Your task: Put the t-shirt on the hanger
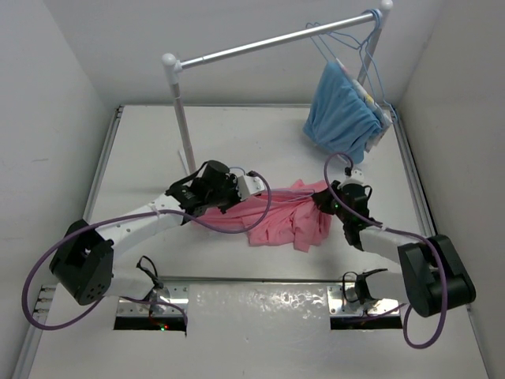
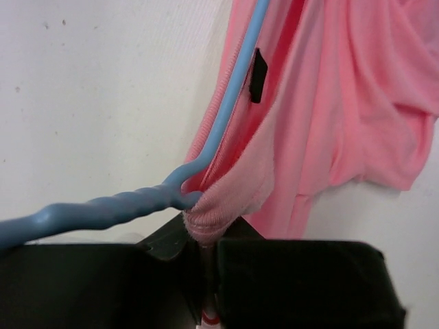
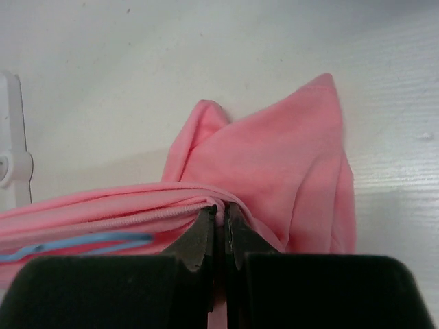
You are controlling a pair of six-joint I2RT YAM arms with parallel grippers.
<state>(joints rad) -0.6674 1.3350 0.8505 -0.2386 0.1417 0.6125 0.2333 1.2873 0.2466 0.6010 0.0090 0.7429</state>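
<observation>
Pinched in the left gripper (image 2: 204,236), jaws all but together: a bunched wad of ribbed collar from the t-shirt (image 2: 343,103). Just left of that wad and touching it, the twisted neck of the hanger (image 2: 233,89), with one blue wire arm running up under the collar edge into the pink cloth. Beside the wire, inside the collar, a small black tag (image 2: 258,74). Beyond, loose pink folds lying on the white table (image 2: 89,103).

Clamped likewise in the right gripper (image 3: 221,219), jaws nearly closed: a pink seam edge. To its left, a short stretch of blue wire lying in a fold of cloth. Past the fingertips, a peaked hump of shirt on the table. At the far left edge, a white fitting (image 3: 10,161), only partly in view.

From above: shirt crumpled mid-table, stretched between both grippers. Well behind, a silver rail (image 1: 276,39) on white posts, with a light-blue garment (image 1: 339,110) hanging at its right end.
</observation>
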